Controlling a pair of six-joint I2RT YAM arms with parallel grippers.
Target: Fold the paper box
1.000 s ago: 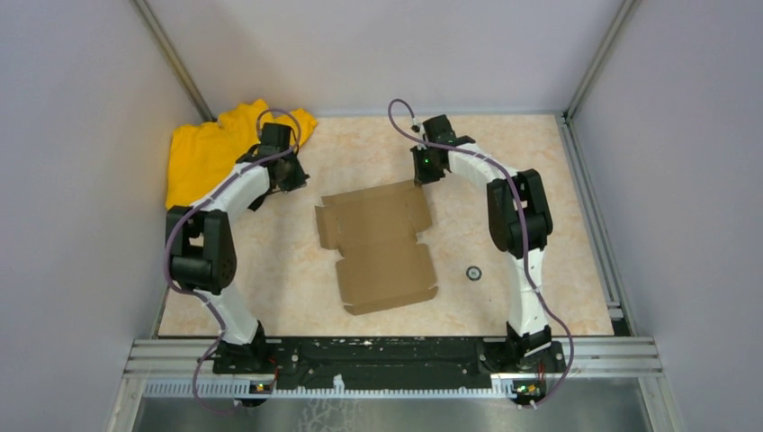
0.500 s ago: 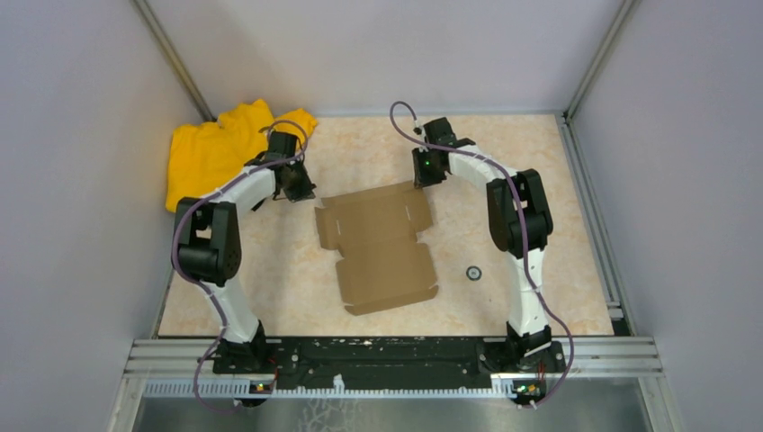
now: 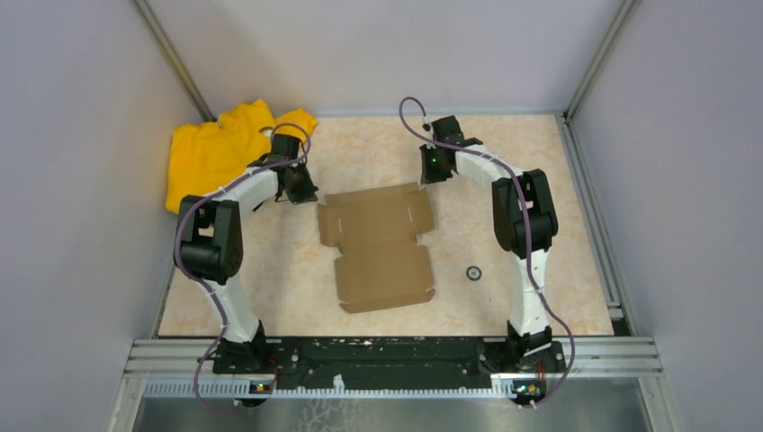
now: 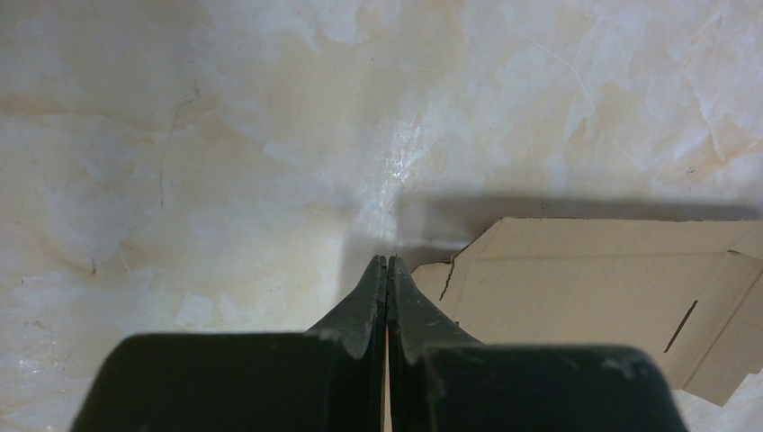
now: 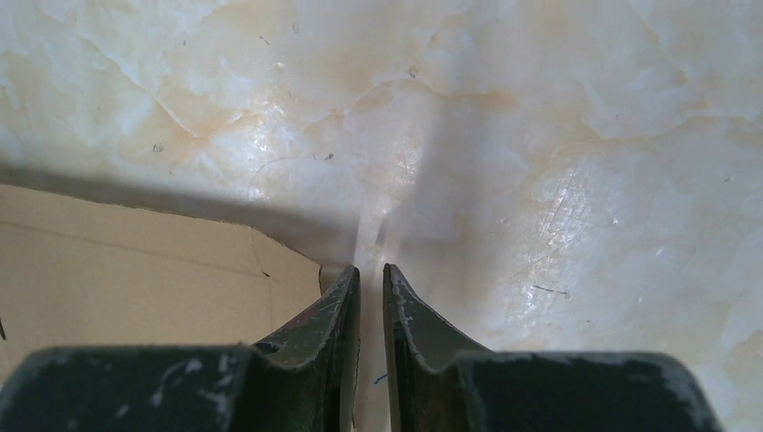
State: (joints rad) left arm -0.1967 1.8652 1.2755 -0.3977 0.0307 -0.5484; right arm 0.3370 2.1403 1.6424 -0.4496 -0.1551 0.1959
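Flanking the far corners of the flat paper box [image 3: 382, 243], long axis near-to-far: left gripper [image 4: 387, 263] pinched closed, empty, just leftward; right gripper [image 5: 371, 274] barely parted, empty, just rightward.

The light is soft and even and comes from overhead. The marbled tabletop [image 3: 360, 144] is bright, and the grey walls [image 3: 81, 180] carry no hard shadows. From above everything is reasonably sharp, though fine detail is coarse. In the left wrist view a pale sheen lies on the tabletop just beyond the left gripper [image 4: 387, 259], and a dark band of shadow runs along the far edge of the paper box [image 4: 585, 279]. The right wrist view shows glare patches on the right and a soft grey stripe beyond the right gripper [image 5: 370, 268]. In both wrist views the near finger bases are blurred.
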